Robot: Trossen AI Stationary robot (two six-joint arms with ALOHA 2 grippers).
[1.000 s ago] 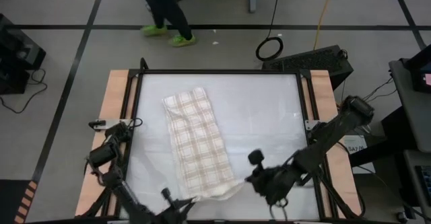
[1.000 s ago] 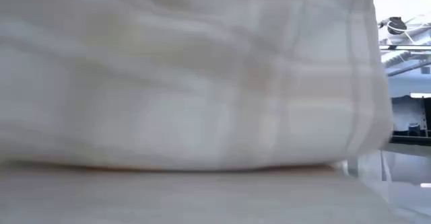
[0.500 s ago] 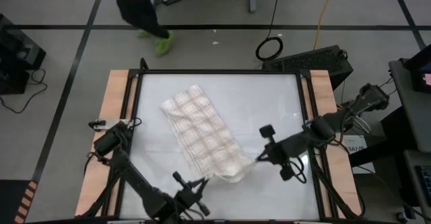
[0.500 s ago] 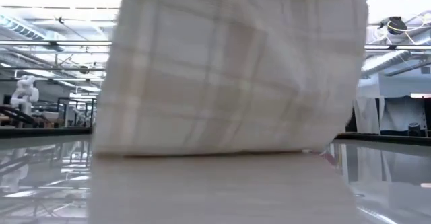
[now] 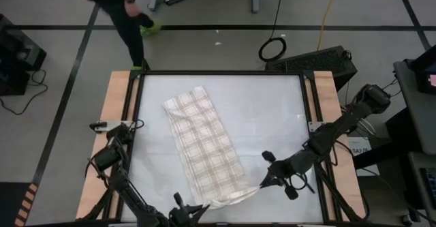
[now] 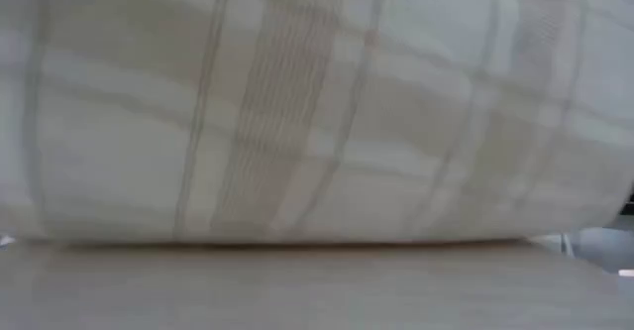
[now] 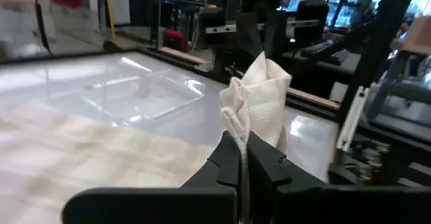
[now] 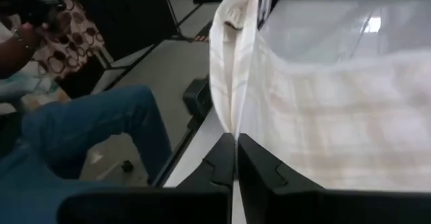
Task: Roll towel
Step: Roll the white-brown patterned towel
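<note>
My left gripper (image 7: 244, 158) & right gripper (image 8: 235, 150) are both pinched tight on the towel (image 5: 204, 147) at its near corners, near table (image 5: 272, 111) edge.

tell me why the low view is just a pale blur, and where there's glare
Low view: the towel hangs right against the lens, out of focus. High view: sharp, evenly lit. Left wrist view: glare patches on the glossy table. Right wrist view: a bright spot on the table.

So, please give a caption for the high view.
Both grippers, left and right, pinch the towel's near corners.
</note>
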